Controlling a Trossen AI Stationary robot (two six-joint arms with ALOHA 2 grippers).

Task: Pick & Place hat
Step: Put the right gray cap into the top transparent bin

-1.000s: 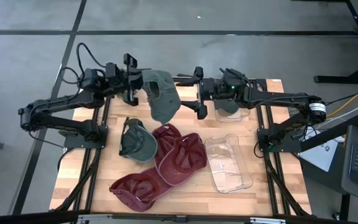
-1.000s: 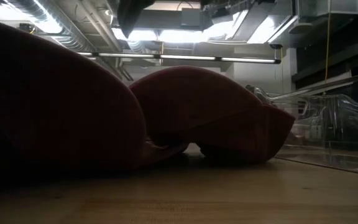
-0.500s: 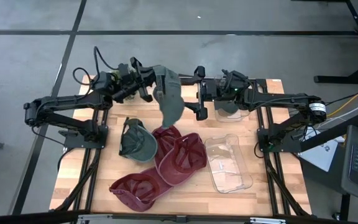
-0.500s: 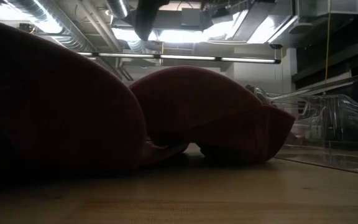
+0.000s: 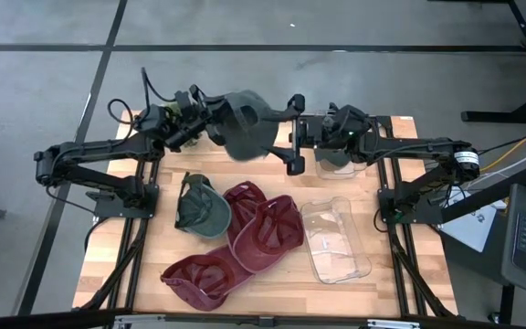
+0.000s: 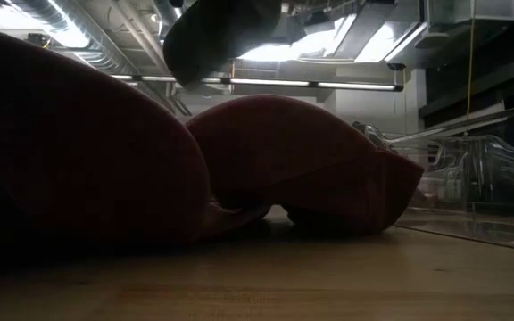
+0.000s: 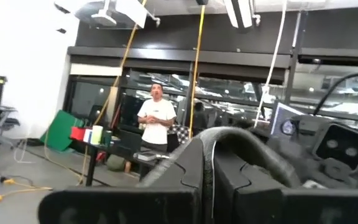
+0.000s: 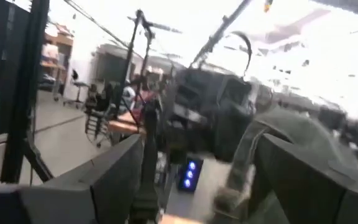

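Item: dark green fabric cap (image 5: 245, 125), held aloft at 12 o'clock of the wooden counter (image 5: 153, 239), clamped by left gripper (image 5: 210, 117); presented toward right gripper (image 5: 292, 135), fingers spread, seemingly for handover.

Held hat (image 5: 243, 126): raised above the table's (image 5: 393, 239) far edge, between my two grippers; at the top of the low view, above the caps on the table.
My left gripper (image 5: 210, 117): at the table's far edge, just left of centre, clamped on the held hat's left side.
My right gripper (image 5: 292, 133): just right of the held hat, fingers spread apart.
Small tray (image 5: 341, 159): far right of the table, under my right arm.
Large tray (image 5: 334, 239): right half, nearer than the small tray.
Low cap (image 5: 199, 206): left of centre, beneath the held hat.
Three caps (image 5: 263, 228): centre to near-left, overlapping; between the low cap and the large tray.
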